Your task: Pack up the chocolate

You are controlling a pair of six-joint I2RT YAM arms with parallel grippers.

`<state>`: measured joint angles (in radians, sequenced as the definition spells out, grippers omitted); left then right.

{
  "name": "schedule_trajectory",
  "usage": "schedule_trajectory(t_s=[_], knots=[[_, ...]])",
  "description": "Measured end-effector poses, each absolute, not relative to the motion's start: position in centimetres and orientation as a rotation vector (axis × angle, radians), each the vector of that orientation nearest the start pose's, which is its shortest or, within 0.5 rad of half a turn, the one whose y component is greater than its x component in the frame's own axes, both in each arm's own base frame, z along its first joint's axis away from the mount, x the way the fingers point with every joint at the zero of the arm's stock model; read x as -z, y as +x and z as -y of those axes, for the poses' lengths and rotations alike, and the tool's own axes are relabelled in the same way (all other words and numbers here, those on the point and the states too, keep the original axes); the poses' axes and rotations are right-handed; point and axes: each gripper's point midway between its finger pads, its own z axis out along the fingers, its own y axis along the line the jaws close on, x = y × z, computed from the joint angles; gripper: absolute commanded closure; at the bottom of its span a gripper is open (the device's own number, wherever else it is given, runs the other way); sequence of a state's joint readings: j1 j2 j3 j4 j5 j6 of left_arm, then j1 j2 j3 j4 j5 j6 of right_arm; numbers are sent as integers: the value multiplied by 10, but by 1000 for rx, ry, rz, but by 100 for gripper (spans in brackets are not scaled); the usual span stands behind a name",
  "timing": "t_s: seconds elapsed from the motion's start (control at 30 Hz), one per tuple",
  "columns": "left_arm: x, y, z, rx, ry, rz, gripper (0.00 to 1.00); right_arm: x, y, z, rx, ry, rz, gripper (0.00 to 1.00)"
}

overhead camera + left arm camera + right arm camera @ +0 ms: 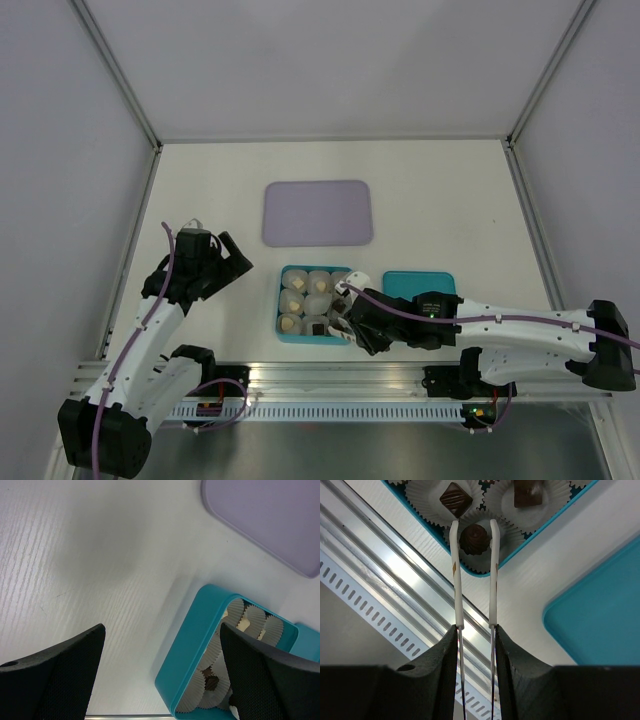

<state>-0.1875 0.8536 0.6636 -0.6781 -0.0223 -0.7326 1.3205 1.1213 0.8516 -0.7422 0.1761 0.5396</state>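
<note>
The teal box (283, 300) holds white paper cups with chocolates: cream pieces (291, 300) on its left, a dark one (317, 327) at the near edge. My right gripper (362, 322) is shut on white-tipped tweezers (458, 580). Their tips stand either side of a round dark chocolate (474, 536) in the box's corner cup. Two more dark pieces (455, 499) lie in the cups beyond. My left gripper (235, 262) is open and empty, left of the box (192, 640). A dark piece (213, 681) shows inside the box.
The teal lid (419, 290) lies right of the box. The flat lavender tray (318, 212) lies behind it. A metal rail (395, 595) runs along the table's near edge. Frame posts stand at the back corners.
</note>
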Motion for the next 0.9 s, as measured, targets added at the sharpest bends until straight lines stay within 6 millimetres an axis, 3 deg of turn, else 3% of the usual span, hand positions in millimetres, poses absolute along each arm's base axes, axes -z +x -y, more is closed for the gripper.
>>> schedule_trajectory(t_s=[0.17, 0.5, 0.77, 0.9], knots=[[-114, 228, 68, 379, -676, -2382, 0, -113, 77, -248, -448, -912, -2460, 81], [-112, 226, 68, 378, -676, -2385, 0, -113, 78, -251, -427, -918, -2468, 66], [-113, 226, 67, 380, -676, -2382, 0, -122, 80, -254, -434, -913, -2453, 65], [-112, 226, 67, 380, -676, -2383, 0, -136, 83, -259, -461, -894, -2426, 66]])
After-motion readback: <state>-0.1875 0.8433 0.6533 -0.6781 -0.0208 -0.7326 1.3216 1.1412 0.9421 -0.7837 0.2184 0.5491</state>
